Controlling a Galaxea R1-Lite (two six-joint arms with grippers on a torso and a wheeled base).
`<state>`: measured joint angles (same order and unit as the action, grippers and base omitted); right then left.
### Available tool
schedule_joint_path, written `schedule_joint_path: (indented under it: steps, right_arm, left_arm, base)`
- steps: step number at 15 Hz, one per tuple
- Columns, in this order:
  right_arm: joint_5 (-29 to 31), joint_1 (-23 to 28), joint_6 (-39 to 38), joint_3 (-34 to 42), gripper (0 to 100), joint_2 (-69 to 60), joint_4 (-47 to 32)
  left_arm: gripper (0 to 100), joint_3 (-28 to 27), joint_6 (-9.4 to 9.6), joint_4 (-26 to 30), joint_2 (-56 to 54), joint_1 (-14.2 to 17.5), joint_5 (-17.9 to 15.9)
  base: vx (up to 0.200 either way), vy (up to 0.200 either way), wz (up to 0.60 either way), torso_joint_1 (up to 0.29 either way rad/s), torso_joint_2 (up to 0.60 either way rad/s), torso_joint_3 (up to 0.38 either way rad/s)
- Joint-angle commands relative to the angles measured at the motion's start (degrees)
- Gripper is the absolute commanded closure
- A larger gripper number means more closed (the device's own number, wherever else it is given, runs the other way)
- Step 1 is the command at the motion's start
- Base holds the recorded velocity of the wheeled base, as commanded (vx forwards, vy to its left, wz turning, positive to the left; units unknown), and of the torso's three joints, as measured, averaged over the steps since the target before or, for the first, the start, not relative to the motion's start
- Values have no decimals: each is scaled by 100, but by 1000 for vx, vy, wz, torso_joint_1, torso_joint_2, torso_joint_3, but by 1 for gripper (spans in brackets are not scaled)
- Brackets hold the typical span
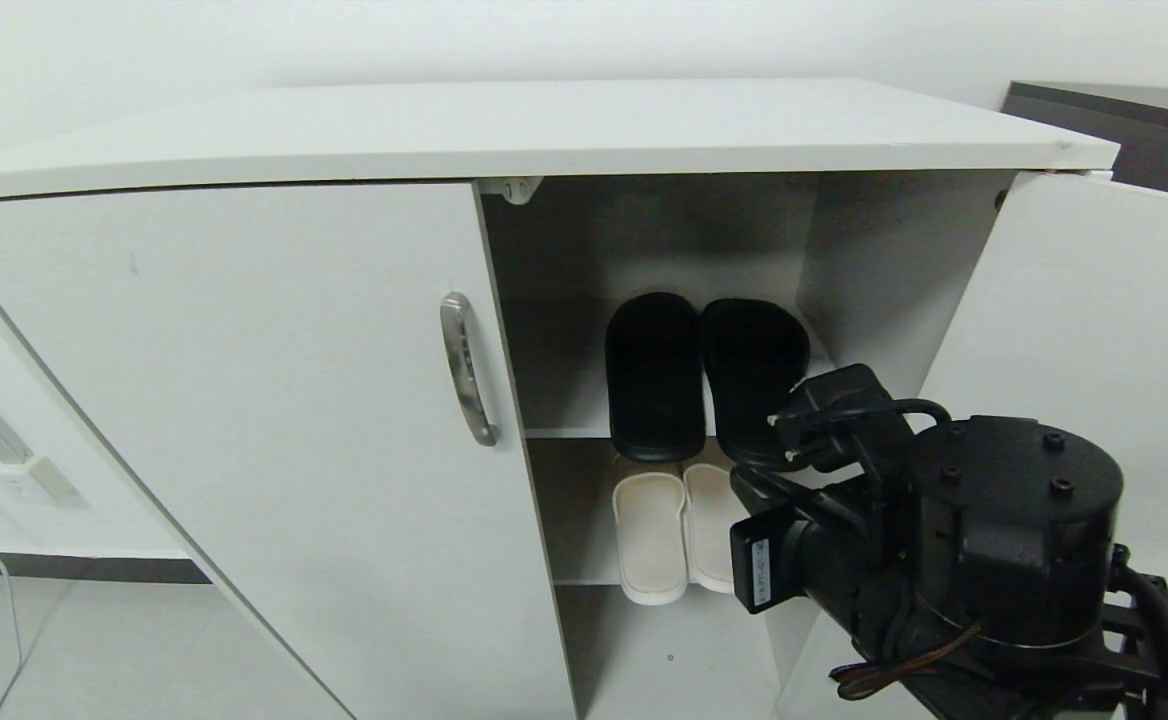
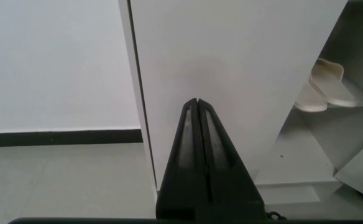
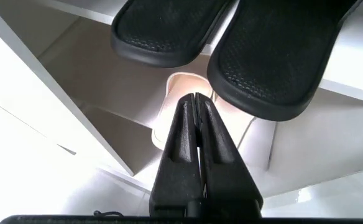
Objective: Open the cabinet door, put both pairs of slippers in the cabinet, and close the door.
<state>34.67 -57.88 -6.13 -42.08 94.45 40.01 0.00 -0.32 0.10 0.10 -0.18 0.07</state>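
Starting at the far left, a wall socket (image 1: 19,480) with a cable plugged in beside it sits low on the wall next to the white cabinet (image 1: 544,130); the cabinet's left door (image 1: 244,400) is shut, and its metal handle (image 1: 466,368) stands upright near the inner edge; the left claw (image 2: 197,102) points at that shut door, with its 2 fingers pressed flat together and nothing between them.

Right of the handle the compartment stands open; the black pair of slippers (image 1: 656,375) lies side by side on the upper shelf (image 1: 564,432), with the near ends sticking out past the shelf's front edge; the white pair of slippers (image 1: 652,535) lies side by side on the shelf just below, also slightly over its edge.

The right arm (image 1: 994,520) is in front of the open compartment and covers part of the right-hand slipper of each pair; the right claw (image 3: 197,99) sits just under the overhanging black soles, close to the white pair, with its fingers closed tight and holding nothing; whether it touches a slipper I cannot tell.

At the far right, the right door (image 1: 1094,350) is swung wide open.
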Motion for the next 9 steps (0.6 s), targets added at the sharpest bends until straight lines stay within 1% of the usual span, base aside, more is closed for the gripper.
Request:
schedule_joint_path:
  steps: [1, 9]
  right_arm:
    - [5, -4, 7, 42, 100, 12, -2]
    - [5, -4, 42, 112, 100, 12, -2]
  left_arm:
    - [100, 0, -3, -1, -1, 1, 1]
    - [100, 0, -12, -1, -1, 1, 1]
  base:
    - [-200, 0, 0, 2, 7, 7]
    - [-200, 0, 0, 2, 1, 2]
